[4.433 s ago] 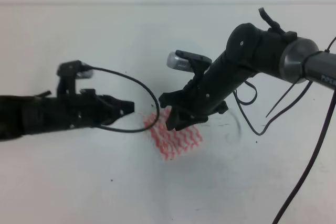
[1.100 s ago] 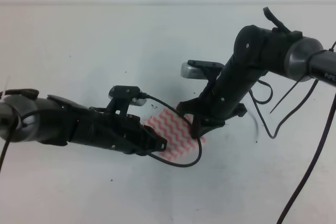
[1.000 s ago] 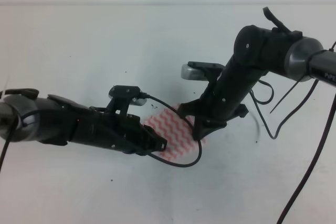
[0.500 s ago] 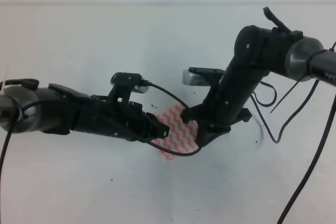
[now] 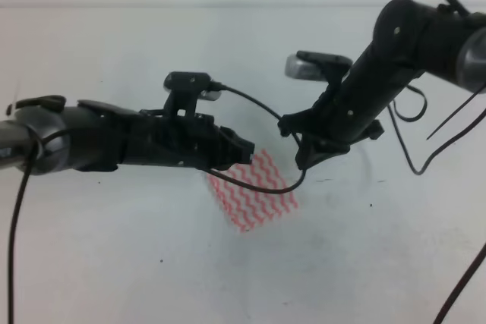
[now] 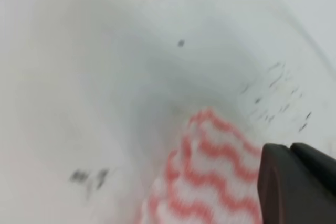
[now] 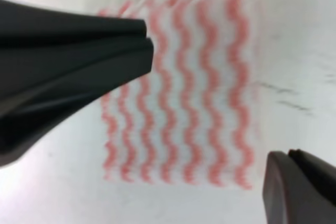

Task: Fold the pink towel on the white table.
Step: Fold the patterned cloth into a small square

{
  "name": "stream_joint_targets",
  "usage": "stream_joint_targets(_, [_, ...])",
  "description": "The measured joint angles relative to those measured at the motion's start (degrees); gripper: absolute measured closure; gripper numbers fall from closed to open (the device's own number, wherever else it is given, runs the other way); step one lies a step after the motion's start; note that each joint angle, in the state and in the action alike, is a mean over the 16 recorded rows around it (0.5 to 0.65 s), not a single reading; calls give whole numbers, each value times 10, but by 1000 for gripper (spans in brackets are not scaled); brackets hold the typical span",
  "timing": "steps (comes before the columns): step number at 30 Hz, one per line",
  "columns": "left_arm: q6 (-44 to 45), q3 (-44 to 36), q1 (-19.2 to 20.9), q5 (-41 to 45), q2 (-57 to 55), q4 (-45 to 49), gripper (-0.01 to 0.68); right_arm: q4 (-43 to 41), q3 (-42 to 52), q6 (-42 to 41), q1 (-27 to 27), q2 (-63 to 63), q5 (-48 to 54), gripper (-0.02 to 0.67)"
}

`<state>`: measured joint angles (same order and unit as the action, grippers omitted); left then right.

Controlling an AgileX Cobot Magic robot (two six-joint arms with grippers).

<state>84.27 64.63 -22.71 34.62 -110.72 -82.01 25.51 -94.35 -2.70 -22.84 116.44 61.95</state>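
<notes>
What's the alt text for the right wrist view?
The pink towel lies flat on the white table, its wavy stripes running top to bottom. The right gripper's fingers stand apart above it, holding nothing; the image is slightly blurred.

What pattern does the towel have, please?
White with pink-red wavy stripes on the pink towel; right wrist view.

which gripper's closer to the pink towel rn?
Left. The left gripper is over the pink towel's upper-left edge; the right gripper hangs just off its upper-right corner. Neither holds it.
</notes>
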Motion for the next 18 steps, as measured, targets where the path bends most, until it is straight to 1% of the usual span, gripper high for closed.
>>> stream_joint_targets(10, [-8,43,-22,-33,-34,-1,677,-4,0,-1,27,-12,-13,666])
stream_joint_targets(18, [-17,60,-25,-51,-56,8,676,-1,0,-3,30,-11,-23,667])
